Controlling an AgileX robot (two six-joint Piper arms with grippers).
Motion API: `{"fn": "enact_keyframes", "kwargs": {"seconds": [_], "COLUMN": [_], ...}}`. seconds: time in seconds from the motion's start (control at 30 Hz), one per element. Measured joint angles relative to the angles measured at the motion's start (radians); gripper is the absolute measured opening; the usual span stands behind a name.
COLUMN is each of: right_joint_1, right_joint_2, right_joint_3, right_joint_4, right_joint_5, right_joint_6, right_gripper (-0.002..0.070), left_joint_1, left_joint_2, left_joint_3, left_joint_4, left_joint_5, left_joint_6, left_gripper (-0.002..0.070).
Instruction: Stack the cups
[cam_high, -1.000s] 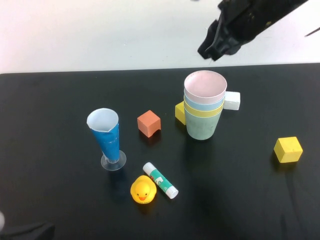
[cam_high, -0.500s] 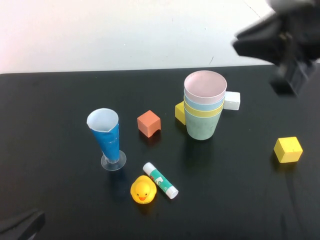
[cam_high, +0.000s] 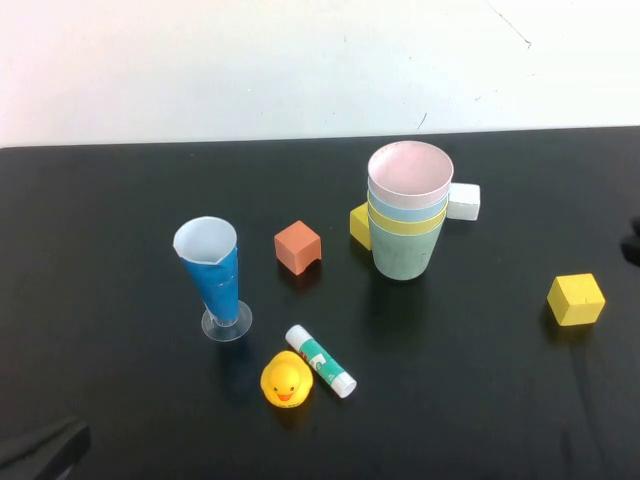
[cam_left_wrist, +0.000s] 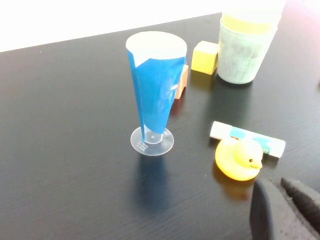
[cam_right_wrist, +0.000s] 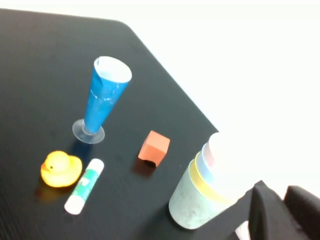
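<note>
The four cups stand nested in one upright stack at the table's middle right: green (cam_high: 404, 253) at the bottom, then yellow (cam_high: 408, 224), light blue (cam_high: 408, 208) and pink (cam_high: 410, 170) on top. The stack also shows in the right wrist view (cam_right_wrist: 192, 202) and partly in the left wrist view (cam_left_wrist: 240, 52). My left gripper (cam_high: 40, 447) is shut and empty at the near left corner, close to the duck in its wrist view (cam_left_wrist: 280, 200). My right gripper (cam_right_wrist: 279, 200) is nearly shut and empty, off to the right of the stack; only a dark sliver shows at the high view's right edge (cam_high: 633, 245).
A tall blue conical cup (cam_high: 213, 275) stands at the left. An orange cube (cam_high: 298, 246), a small yellow block (cam_high: 360, 224) and a white block (cam_high: 464, 201) lie near the stack. A yellow cube (cam_high: 576, 298) is at the right. A rubber duck (cam_high: 286, 379) and a glue stick (cam_high: 321, 360) lie in front.
My right arm has swung from above and behind the stack to the right and almost out of the high view. The stack has not moved.
</note>
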Motion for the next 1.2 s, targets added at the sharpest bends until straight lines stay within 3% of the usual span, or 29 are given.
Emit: {"fn": "enact_keyframes", "kwargs": {"seconds": [0.43,0.67,1.07,1.2], "right_joint_1": [0.0,0.0,0.0,-0.03], "right_joint_2": [-0.024,-0.063,-0.247,-0.304], "right_joint_3": [0.033,0.052,0.278,0.398], "right_joint_4": [0.042,-0.02,-0.043,-0.204], "right_joint_5": [0.026,-0.051,-0.166,-0.298], "right_joint_6": [-0.004,-0.004,0.04,0.178], "right_gripper": [0.0064,0.0064,0.0064,0.0064], "left_joint_1": [0.0,0.0,0.0,0.0], "left_joint_2": [0.0,0.0,0.0,0.0], "left_joint_3": [0.0,0.0,0.0,0.0], "left_joint_4": [0.0,0.0,0.0,0.0], "left_joint_5": [0.0,0.0,0.0,0.0], "left_joint_6": [0.0,0.0,0.0,-0.002], "left_gripper": [-0.0001,-0.0001,-0.0001,-0.0001]}}
